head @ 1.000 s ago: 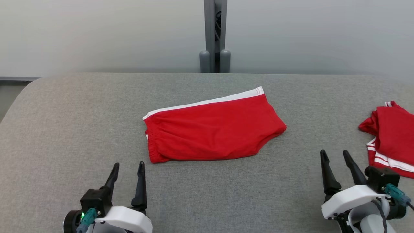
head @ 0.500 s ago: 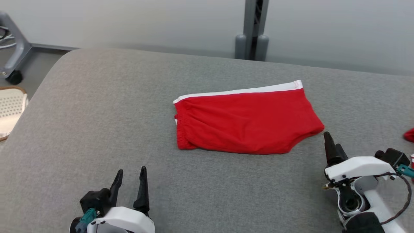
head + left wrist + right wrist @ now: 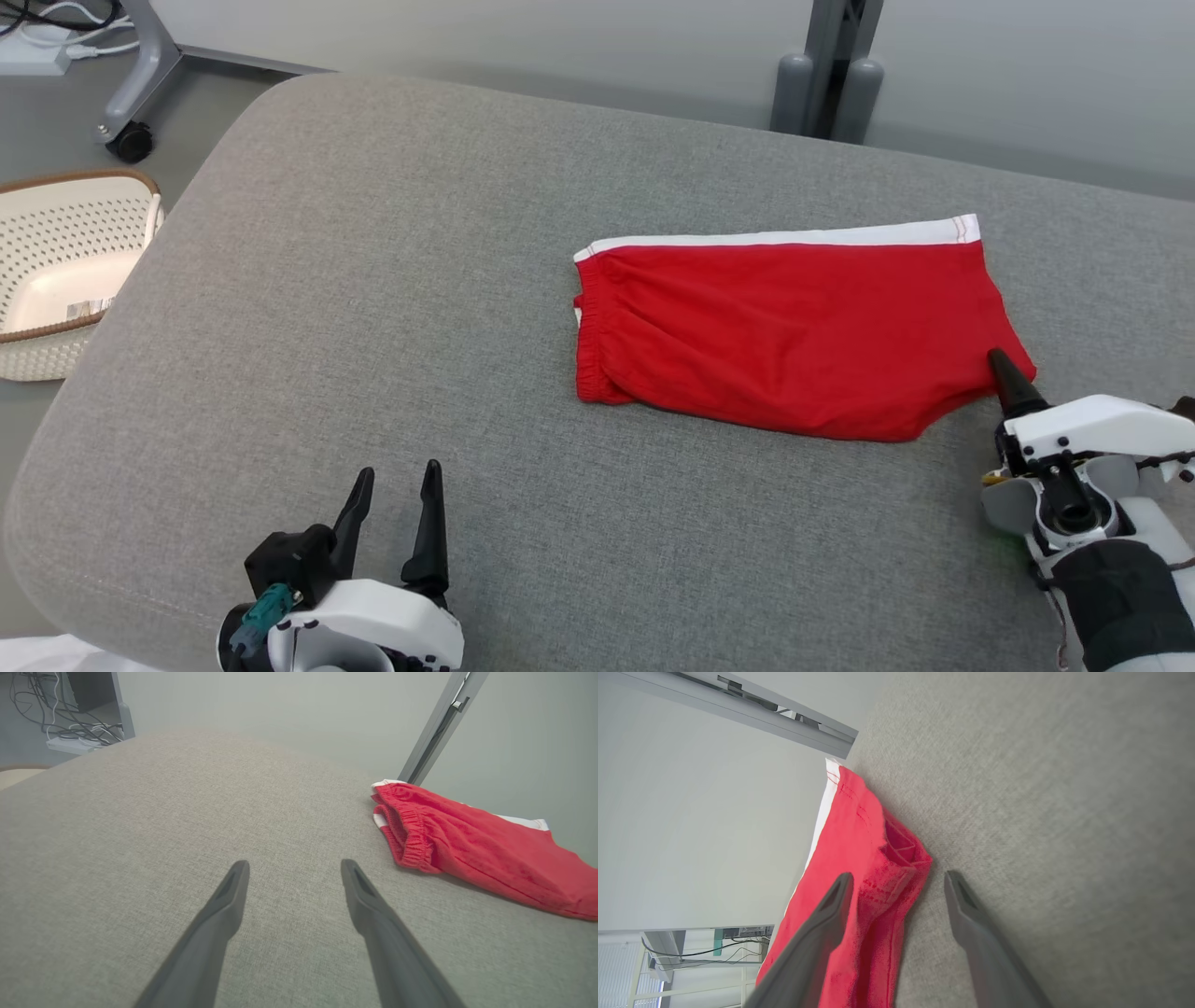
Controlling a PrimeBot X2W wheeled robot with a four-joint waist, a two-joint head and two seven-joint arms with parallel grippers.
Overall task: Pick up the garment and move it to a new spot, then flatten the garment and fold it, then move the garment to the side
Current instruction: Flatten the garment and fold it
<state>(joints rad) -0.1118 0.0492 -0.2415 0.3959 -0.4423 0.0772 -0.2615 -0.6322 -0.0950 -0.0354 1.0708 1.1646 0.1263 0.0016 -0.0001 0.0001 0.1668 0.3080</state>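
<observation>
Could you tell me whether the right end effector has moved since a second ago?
Yes: judged against the red shorts, the right end effector has advanced to their near-right corner.

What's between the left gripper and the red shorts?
Nothing but bare grey fabric surface lies between the left gripper and the red shorts, seen in the head and left wrist views.

no legible text, brand, number or sign anywhere. small sticker on floor of white basket, print too small and blurred to read. no logo or tag showing on red garment.
</observation>
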